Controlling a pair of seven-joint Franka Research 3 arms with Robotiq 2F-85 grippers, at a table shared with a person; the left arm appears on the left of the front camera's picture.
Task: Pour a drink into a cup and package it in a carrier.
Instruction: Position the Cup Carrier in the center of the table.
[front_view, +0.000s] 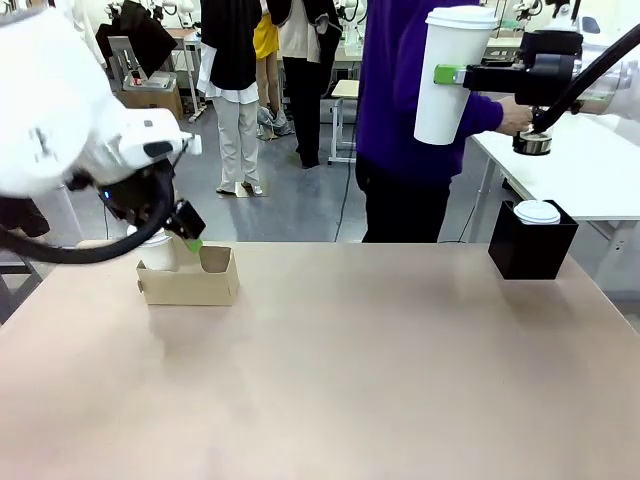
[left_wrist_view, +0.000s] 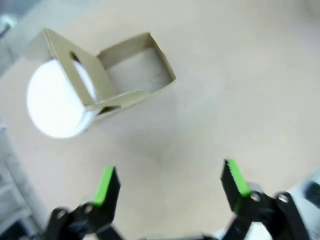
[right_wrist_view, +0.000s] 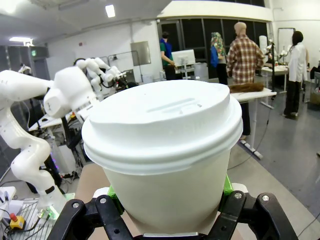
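1. Nearest to me is the table (front_view: 330, 400), and the part in front of me is bare.
2. On its left side stands the carrier (front_view: 190, 283). It is thin cardboard, light and easy to push, so I would not knock it. One slot holds the other cup (left_wrist_view: 55, 100) with its lid on, and the slot beside it is free.
3. The left gripper (left_wrist_view: 170, 182) hangs just above the carrier with its jaws wide apart, holding nothing. I judge it is in the way of anything coming down to the free slot, as is the upright middle handle.
4. Farther off on the right is a black box (front_view: 530, 250) with a white lid (front_view: 537, 212) on top, well apart from the carrier.
5. The cup (front_view: 452, 110) is high in the air at the far right. The right gripper (front_view: 448, 74) is clamped on its wall about halfway up.
6. The cup is paper, so its wall is soft and too much squeeze will dent it or pop the lid (I cannot tell if it is filled). The stiffer band under the rim is the best place to hold.
7. A person in a purple top (front_view: 400, 120) stands behind the table, close to the cup.
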